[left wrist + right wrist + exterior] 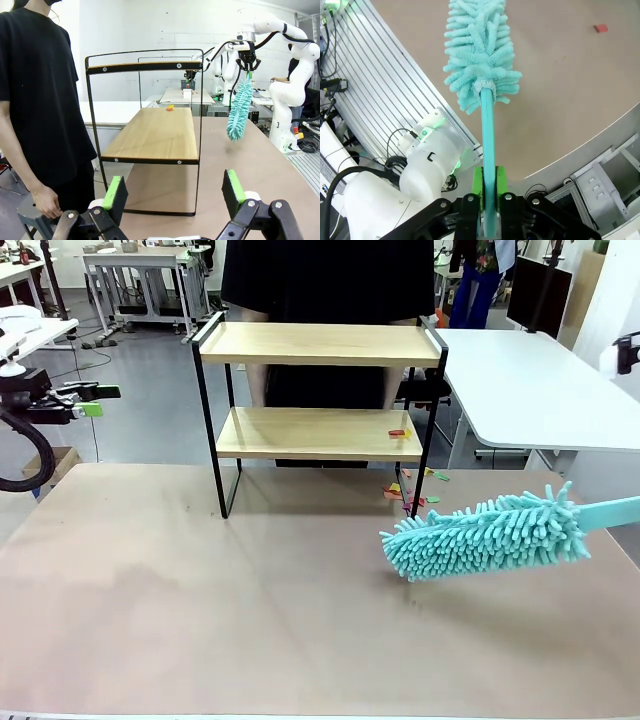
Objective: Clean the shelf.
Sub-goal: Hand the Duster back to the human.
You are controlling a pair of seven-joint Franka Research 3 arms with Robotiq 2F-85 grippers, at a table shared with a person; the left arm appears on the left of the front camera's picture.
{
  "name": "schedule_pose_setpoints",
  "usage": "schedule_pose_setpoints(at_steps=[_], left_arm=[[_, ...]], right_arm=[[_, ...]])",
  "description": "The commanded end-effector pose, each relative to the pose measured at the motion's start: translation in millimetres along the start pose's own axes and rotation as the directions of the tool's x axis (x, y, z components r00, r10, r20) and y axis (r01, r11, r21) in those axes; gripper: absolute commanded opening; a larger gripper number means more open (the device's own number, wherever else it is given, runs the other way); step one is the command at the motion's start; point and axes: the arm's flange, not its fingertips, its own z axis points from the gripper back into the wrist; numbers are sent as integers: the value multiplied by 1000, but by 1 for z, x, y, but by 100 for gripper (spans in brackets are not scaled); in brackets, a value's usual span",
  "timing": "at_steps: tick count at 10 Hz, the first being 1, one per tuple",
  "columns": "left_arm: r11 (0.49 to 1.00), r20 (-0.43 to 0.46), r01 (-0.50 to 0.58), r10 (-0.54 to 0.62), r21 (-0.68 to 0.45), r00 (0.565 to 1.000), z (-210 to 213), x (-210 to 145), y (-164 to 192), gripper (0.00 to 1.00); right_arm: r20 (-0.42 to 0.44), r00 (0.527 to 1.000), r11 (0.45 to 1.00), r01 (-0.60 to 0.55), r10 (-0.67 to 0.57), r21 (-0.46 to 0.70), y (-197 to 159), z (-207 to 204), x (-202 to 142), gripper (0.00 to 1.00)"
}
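Duster (480, 55) handle sits clamped in right gripper (488, 192) at frame bottom; left gripper (175, 192) gapes before shelf (150, 132).

The shelf (318, 410) stands upright at the far side of the surface (200, 590), two wooden boards in a black frame.

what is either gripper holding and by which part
The right gripper is shut on the teal duster, gripping its handle end; the left gripper is open, holding nothing.
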Motion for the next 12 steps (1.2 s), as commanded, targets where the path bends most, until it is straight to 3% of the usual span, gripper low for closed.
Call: schedule_pose_setpoints(at_steps=[1,2,5,8,12], left_arm=[[1000,0,0,0,0,1000,0,0,0,100],[999,40,-27,28,-27,999,15,20,-20,100],[991,33,-33,38,-130,999,10,51,-73,100],[996,41,-8,11,-87,999,-12,66,-135,100],[998,55,55,-54,-21,997,-75,64,-217,100]], right_arm=[[1,1000,1000,2,-2,-7,0,4,2,13],[0,1000,1000,0,0,0,0,0,0,13],[125,983,983,-150,136,107,-45,1,28,13],[277,907,908,-375,317,189,-64,-2,45,13],[402,835,852,-482,376,203,-87,-10,56,13]])
